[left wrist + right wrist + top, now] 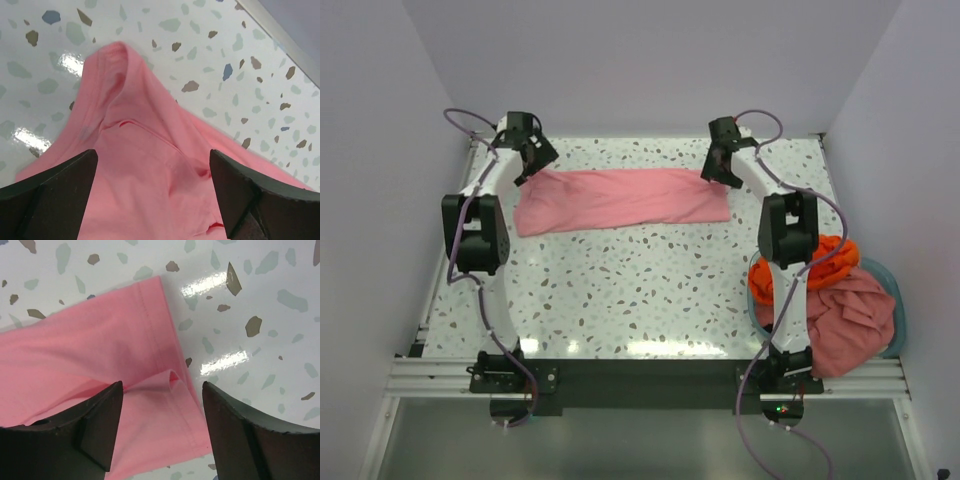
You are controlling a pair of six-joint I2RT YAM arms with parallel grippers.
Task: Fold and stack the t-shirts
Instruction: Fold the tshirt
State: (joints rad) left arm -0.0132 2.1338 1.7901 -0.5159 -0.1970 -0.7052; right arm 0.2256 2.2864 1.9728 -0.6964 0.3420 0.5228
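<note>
Cloth stretches across the upper middle of the frame: the light pink t-shirt (620,198), lying in a long strip. The left gripper (532,160) and right gripper (720,170) stand over its ends, fingers spread apart.

A: Table (620,290) topped in white speckled terrazzo, boxed by plain pale walls (650,60) on three sides.
B: Glare (665,347) seen on the glossy top; aluminium rail (420,378) fitted along near edge.

Salmon t-shirt (852,318) hides most of basket (895,282) (teal).
</note>
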